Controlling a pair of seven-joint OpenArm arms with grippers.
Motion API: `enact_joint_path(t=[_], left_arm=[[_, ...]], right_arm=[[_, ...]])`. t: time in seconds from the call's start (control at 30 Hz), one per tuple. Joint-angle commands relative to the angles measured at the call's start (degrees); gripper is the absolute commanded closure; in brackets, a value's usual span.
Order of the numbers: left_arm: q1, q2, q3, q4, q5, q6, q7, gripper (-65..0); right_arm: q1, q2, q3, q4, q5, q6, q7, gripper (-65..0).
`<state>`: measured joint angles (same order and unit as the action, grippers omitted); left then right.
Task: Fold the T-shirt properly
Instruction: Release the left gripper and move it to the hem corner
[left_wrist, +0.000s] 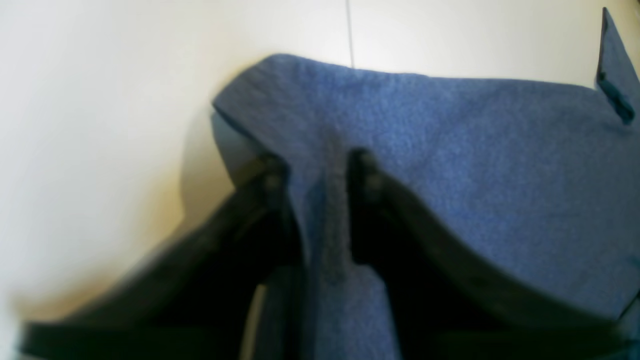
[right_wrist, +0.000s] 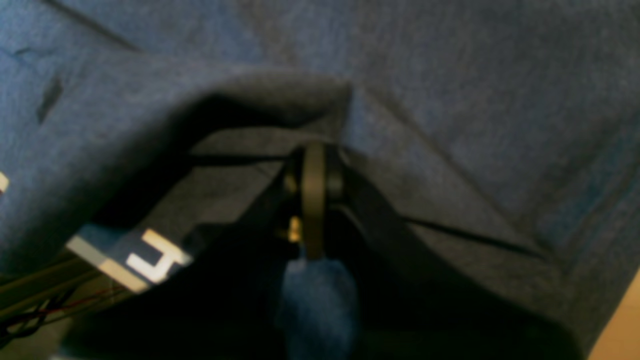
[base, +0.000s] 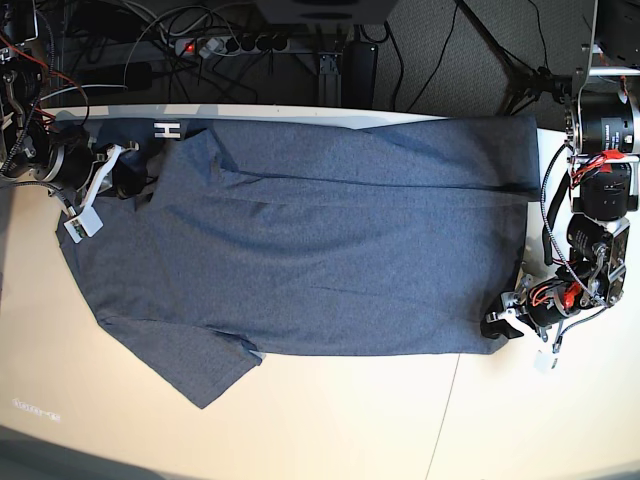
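1 T-shirt (base: 330, 240) lies on the worktop (base: 330, 430). 2 grippers: left gripper (left_wrist: 320, 167) fingers are around its hem fold; right gripper (right_wrist: 314, 165) fingers clamp its fabric.

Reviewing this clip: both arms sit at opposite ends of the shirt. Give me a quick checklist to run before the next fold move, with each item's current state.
1. Right gripper shut on cloth: ok, its jaws are closed with the T-shirt draped around them.
2. Left gripper holding the hem corner: cannot tell, a fabric ridge sits between the jaws, which are not fully closed, but whether they grip it is unclear.
3. Shirt body flat on the table: mostly ok, with creases near the far edge.
4. Near sleeve tucked: not ok, it sticks out toward the table's front.
5. Printed lettering hidden: not ok, a white letter shows by the right gripper.
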<state>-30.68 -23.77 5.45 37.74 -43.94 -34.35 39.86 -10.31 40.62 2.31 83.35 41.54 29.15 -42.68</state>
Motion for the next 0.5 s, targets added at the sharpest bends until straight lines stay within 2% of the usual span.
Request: enact_joint_path(t=[0.0,0.07,0.1,0.47], left_arm=[[-2.2,-0.7,-0.1,0.7,-0.8,-1.1,-1.2,-9.8],[-2.4,-0.7,-0.1,0.7,-0.8,-1.1,-1.6,-1.0],[-2.5,-0.7,-0.1,0.7,-0.8,-1.1,-1.6,0.0],[-2.8,-0.7,-0.1,0.7,1.8,-1.1,-2.4,0.0]], right_arm=[[0.3,1.1,0.4,0.2,-1.4,-0.6,-1.0,0.0],[0.3,1.1,0.4,0.2,-1.4,-0.6,-1.0,0.0],[0.3,1.1,0.4,0.2,-1.5,-0.6,-1.0,0.0],[0.4,1.1,0.4,0.2,-1.5,-0.6,0.9,0.0]])
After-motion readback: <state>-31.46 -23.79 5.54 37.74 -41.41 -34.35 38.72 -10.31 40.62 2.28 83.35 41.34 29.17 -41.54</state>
